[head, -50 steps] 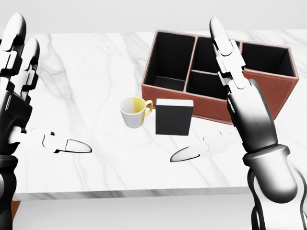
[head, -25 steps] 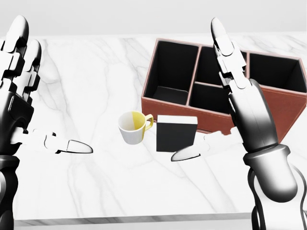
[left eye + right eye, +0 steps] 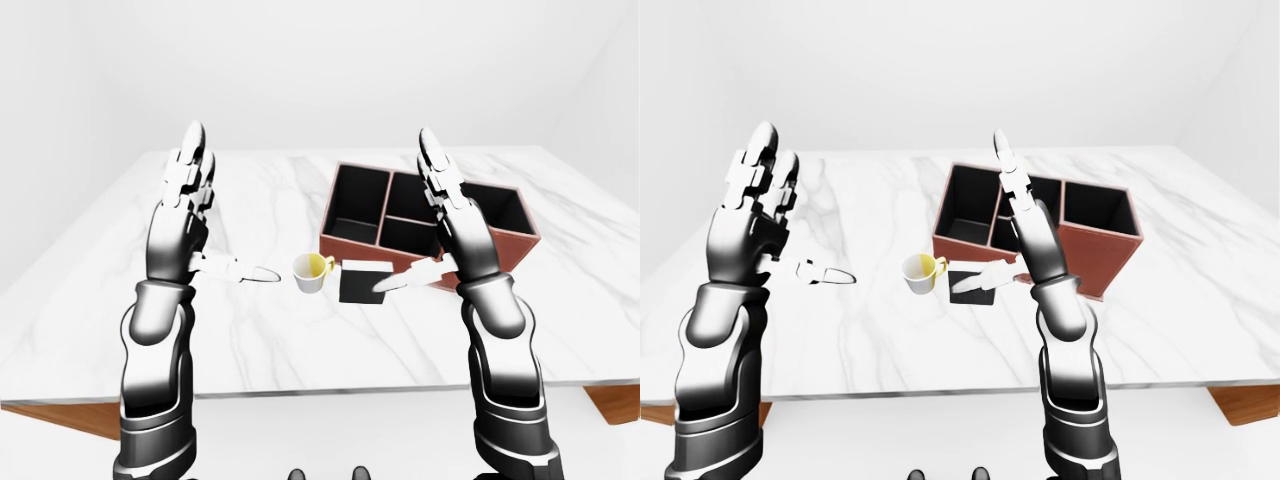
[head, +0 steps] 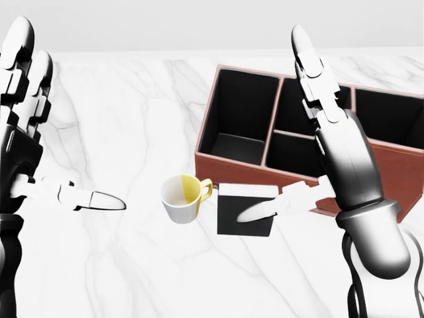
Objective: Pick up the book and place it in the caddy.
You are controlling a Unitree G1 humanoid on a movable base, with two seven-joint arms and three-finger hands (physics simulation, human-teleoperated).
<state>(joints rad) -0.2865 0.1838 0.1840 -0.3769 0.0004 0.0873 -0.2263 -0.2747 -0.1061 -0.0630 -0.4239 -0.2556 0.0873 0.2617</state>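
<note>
Resting beside the bare-celled caddy (image 4: 246, 163), the book (image 4: 245, 209) lies ungrasped between splayed left hand (image 4: 26, 132) and right hand (image 4: 331, 132).

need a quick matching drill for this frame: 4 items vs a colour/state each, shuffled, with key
Column 1
1. book
2. mug
3. caddy
4. right hand

Column 2
A. red-brown outside, black compartments, nothing visible in them
B. open, fingers stretched up, thumb reaching in over the book
C. black, standing on the marble table beside the caddy's near wall
D. white outside, yellow inside, upright on the table

Pairs: 1-C, 2-D, 3-A, 4-B
</note>
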